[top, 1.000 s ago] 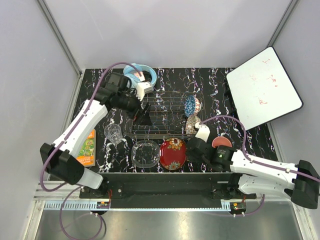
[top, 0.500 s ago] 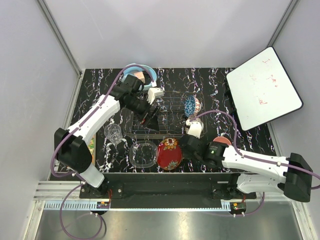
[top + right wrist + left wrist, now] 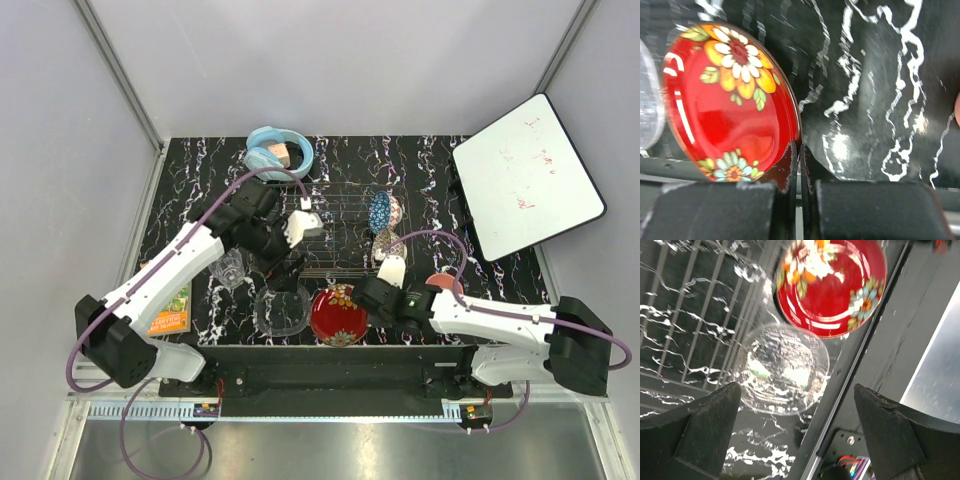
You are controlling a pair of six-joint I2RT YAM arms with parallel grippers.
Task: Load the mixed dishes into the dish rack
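The red floral plate lies at the table's front, in front of the dish rack. My right gripper is shut on the plate's right rim. The plate also shows in the left wrist view. The clear glass bowl sits just left of the plate. My left gripper hangs open above the bowl, its fingers wide apart and empty. The blue patterned bowl and the beige lattice bowl stand in the rack's right end. The clear tumbler stands left of the rack. The pink cup is right of my right gripper.
Light-blue headphones lie behind the rack. A white board leans at the back right. An orange packet lies at the left edge. The table's front edge and a black rail run close to the plate and bowl.
My left arm has swung from the rack's back left corner to the front, over the glass bowl. My right gripper has moved left to the plate's rim, and the plate has shifted slightly left.
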